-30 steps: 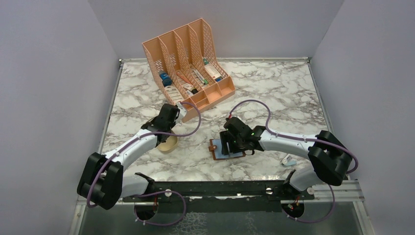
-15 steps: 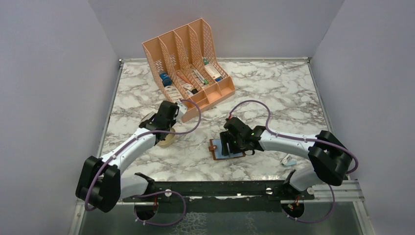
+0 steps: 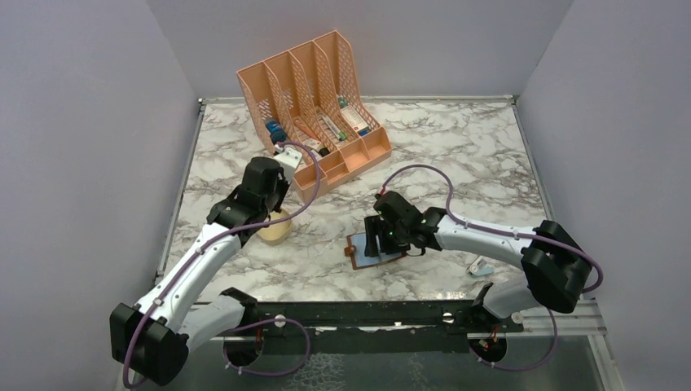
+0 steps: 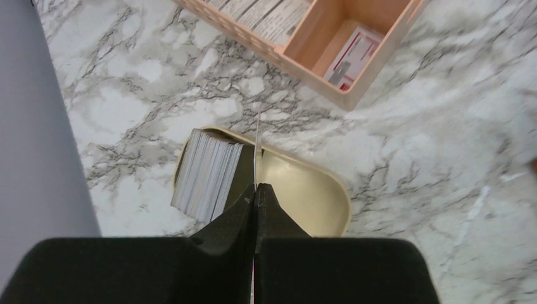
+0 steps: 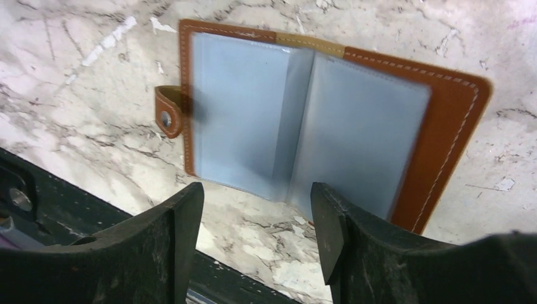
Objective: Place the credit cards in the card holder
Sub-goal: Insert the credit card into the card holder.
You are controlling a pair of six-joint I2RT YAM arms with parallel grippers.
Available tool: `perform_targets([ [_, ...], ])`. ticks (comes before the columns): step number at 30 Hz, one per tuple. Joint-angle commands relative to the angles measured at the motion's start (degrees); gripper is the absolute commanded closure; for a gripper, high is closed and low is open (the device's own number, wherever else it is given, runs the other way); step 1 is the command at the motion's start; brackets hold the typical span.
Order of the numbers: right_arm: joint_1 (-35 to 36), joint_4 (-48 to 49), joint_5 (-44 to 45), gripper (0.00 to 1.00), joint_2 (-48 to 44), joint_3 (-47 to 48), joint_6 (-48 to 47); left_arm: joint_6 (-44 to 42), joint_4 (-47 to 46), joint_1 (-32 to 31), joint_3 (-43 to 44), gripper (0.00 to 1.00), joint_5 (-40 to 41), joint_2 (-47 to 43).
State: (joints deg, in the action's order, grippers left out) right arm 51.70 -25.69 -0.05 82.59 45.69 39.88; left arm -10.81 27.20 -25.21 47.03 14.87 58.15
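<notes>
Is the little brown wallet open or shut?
Open. The card holder lies spread flat, both inner pockets showing, snap tab undone.

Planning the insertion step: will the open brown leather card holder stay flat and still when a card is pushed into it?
Probably not. The brown leather card holder lies loose on the smooth marble table, so it likely slides. Its pale plastic sleeves bulge at the fold, so they look floppy and may buckle. The open right gripper above could pin it.

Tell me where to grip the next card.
Its top edge, from straight above. The stack stands on edge in the tray, so only upper edges are free. I'd take the end card beside the tray's open half, where a finger fits.
</notes>
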Motion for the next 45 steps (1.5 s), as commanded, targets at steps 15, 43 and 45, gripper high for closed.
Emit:
perform_targets([
  [15, 0.24, -4.36, 13.05, 0.64, -5.35, 2.14, -0.92, 50.07, -10.71, 0.05, 5.19, 1.00, -42.65, 7.54],
  [43, -3.02, 1.98, 9.02, 0.75, -5.26, -6.70, 1.02, 71.13, -39.11, -16.27, -11.66, 1.00, -34.29, 23.28],
  [45, -3.01, 2.66, 7.75, 0.75, -5.48, -7.41, 1.50, 71.12, -40.27, -16.28, -12.52, 1.00, -33.85, 24.12],
])
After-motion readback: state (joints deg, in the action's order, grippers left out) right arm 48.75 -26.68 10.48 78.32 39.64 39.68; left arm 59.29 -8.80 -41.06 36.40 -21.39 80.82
